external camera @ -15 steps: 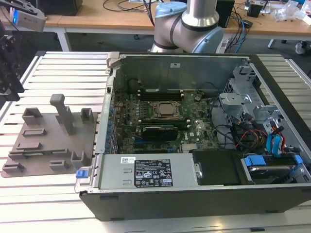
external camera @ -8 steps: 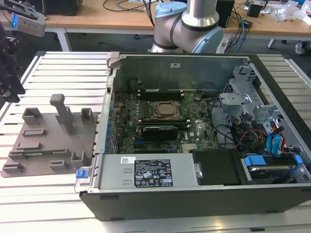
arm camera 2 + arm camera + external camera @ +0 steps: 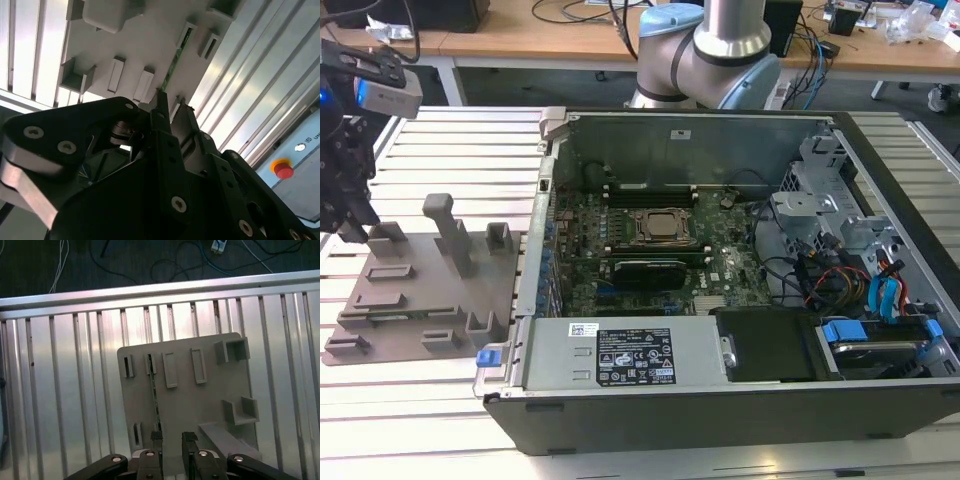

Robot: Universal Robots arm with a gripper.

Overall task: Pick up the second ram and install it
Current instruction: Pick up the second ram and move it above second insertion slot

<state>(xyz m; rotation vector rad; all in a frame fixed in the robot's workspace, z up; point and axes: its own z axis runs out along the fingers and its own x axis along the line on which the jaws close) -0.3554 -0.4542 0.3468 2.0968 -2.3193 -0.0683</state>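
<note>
Robot arm's gripper (image 3: 350, 228) hangs at the exterior view's left, over a grey holder plate (image 3: 425, 300) on a ribbed metal table (image 3: 460, 150). Gripper is released: in both wrist views its two black fingers (image 3: 157, 439) stand apart w/ a bare gap between, clamping nothing. The second ram (image 3: 155, 395), a thin green stick, stands on edge in a slot of the holder plate, just beyond the fingertips and roughly in line w/ one finger. Can't tell if they touch. To the exterior view's right sits an open PC case (image 3: 720, 425), its motherboard (image 3: 650, 260) & square CPU socket (image 3: 660, 226) exposed.
</note>
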